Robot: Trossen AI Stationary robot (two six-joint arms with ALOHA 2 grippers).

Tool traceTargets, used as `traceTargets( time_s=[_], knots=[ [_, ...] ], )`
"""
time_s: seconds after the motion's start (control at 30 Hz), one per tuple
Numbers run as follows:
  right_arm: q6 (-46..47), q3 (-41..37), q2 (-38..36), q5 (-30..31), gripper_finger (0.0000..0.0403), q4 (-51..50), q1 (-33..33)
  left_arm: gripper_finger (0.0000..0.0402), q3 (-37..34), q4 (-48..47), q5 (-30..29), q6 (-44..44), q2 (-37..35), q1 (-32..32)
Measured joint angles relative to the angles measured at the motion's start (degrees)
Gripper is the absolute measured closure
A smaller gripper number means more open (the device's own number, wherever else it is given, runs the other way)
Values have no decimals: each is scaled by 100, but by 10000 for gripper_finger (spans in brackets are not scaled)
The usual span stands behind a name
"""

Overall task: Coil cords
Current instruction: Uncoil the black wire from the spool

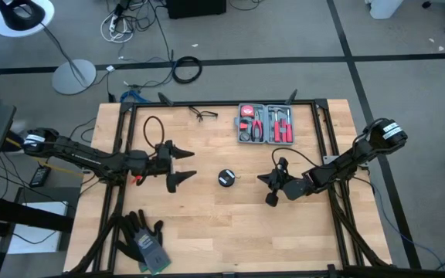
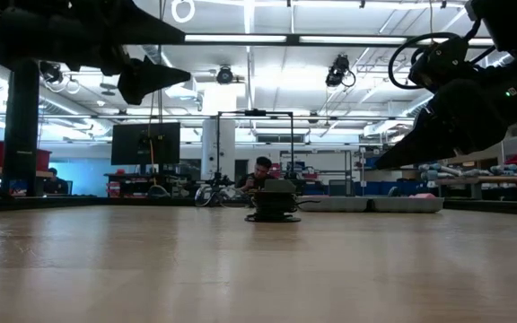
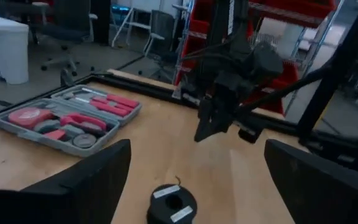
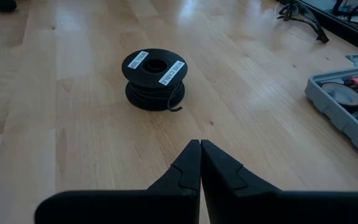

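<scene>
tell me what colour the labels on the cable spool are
White, on the black spool; clearest in the right wrist view.

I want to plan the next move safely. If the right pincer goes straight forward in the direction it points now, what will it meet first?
Most likely the black cable spool on the table. The shut right pincer points toward it over bare wood, perhaps passing slightly beside it; depth is hard to judge.

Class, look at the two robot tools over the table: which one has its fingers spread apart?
The left tool: its fingers stand wide apart, while the right tool has its fingers pressed together.
</scene>
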Motion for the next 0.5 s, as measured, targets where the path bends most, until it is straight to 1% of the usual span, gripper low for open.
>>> traceTargets(
  time_s=[0.07,0.13,0.2,0.27,0.37,0.5],
  knots=[
    [0,0,0,0,395,0,0,33,18,-65,-7,-40,-4,27],
    [0,0,0,0,397,0,0,34,166,-511,-16,-83,-2,110],
    [0,0,0,0,398,0,0,34,463,-1240,-20,-182,-1,259],
    [0,0,0,0,398,0,0,34,878,-2120,4,-197,144,455],
    [-7,0,0,0,396,0,0,34,1451,-3173,367,-175,551,725],
    [-42,0,0,0,394,50,0,34,2232,-3644,1061,129,1407,958]
  ],
)
